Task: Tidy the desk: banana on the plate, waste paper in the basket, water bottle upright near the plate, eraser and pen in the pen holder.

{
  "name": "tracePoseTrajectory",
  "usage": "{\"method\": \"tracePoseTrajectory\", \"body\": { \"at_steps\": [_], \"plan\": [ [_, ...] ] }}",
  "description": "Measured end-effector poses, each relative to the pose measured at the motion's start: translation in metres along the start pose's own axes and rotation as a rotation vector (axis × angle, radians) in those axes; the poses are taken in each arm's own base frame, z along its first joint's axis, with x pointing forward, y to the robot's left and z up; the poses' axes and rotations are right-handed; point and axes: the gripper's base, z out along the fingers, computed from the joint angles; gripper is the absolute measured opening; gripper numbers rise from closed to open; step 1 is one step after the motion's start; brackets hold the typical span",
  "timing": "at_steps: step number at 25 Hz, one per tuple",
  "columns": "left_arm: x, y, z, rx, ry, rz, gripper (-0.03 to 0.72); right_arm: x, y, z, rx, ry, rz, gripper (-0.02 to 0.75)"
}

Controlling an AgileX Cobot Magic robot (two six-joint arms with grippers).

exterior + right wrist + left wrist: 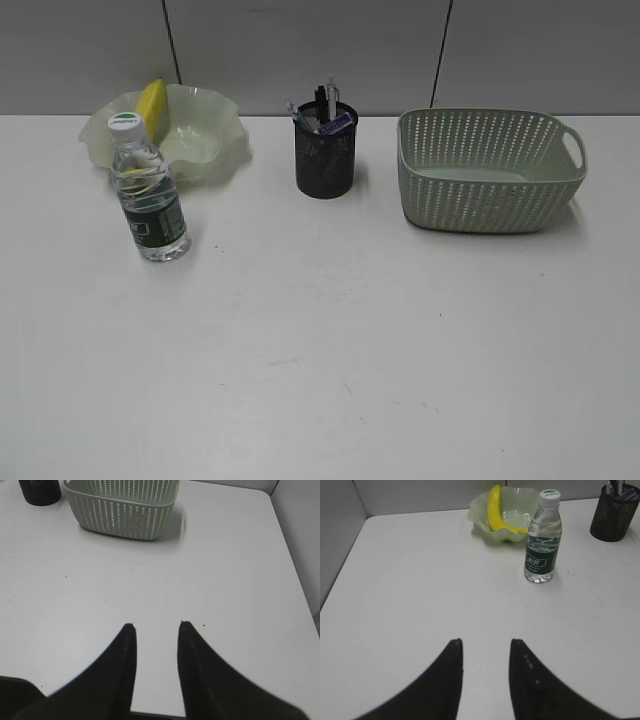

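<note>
- Across the far side of the tabletop (320,360) in the exterior view, three holders stand in a row: the plate (215,135) at the left, the pen holder (325,155) in the middle, the basket (490,170) at the right.
- The banana (152,105) leans inside the plate, one end poking up over the ruffled rim.
- The water bottle (148,190) stands upright just in front of the plate, on the near left of it, white cap on top.
- Pens and a small bluish piece stick out of the pen holder; I cannot tell whether that piece is the eraser.
- Neither of my arms shows in this view, and I cannot see into the bottom of the basket well enough to find the waste paper.
- From my left wrist view, my left claw (486,647) hangs over bare tabletop with its fingers parted and nothing between them; the water bottle (543,540), plate (482,512) and banana (496,510) lie far ahead, well apart from it.
- From my right wrist view, my right claw (156,630) is likewise spread and empty above bare tabletop, with the basket (122,512) far ahead to the left and the pen holder (40,492) at the far left edge.
</note>
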Motion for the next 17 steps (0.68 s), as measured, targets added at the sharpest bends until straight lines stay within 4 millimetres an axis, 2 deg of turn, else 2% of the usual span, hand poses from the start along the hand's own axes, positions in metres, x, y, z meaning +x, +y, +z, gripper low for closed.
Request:
{"method": "tracePoseTrajectory", "body": {
  "at_steps": [17],
  "plan": [
    [0.0, 0.0, 0.0, 0.0, 0.0, 0.0, 0.238, 0.0, 0.0, 0.0, 0.0, 0.0, 0.0, 0.241]
  ]
}}
